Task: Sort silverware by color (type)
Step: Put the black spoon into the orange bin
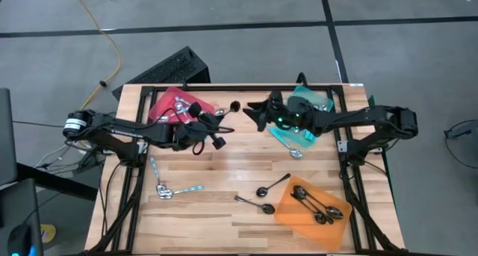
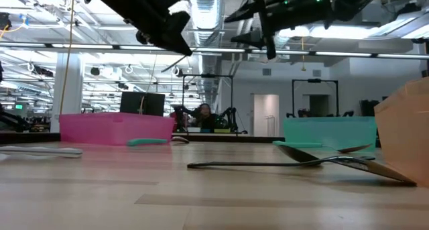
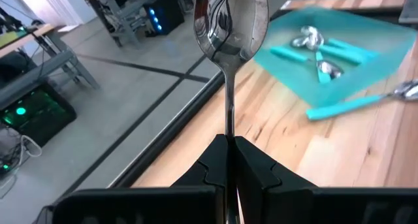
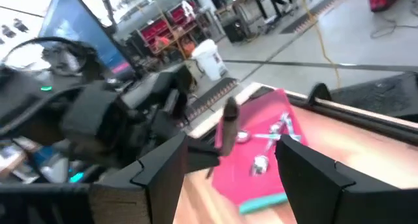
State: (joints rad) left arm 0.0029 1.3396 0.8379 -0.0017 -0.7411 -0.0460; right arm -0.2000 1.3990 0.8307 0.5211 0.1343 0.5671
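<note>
A black spoon sits clamped in my left gripper above the tabletop; my right gripper gapes wide, empty.

We see a wooden table carrying a red tray at upper left, a teal tray at upper right, an orange tray at lower right, and loose spoons scattered between.

Honestly can't make out any readable text, labels, brand names or numbers in any of the views. Nothing printed shows on the trays, spoons, arms or table, and the stuff in the room behind is too blurry to read
</note>
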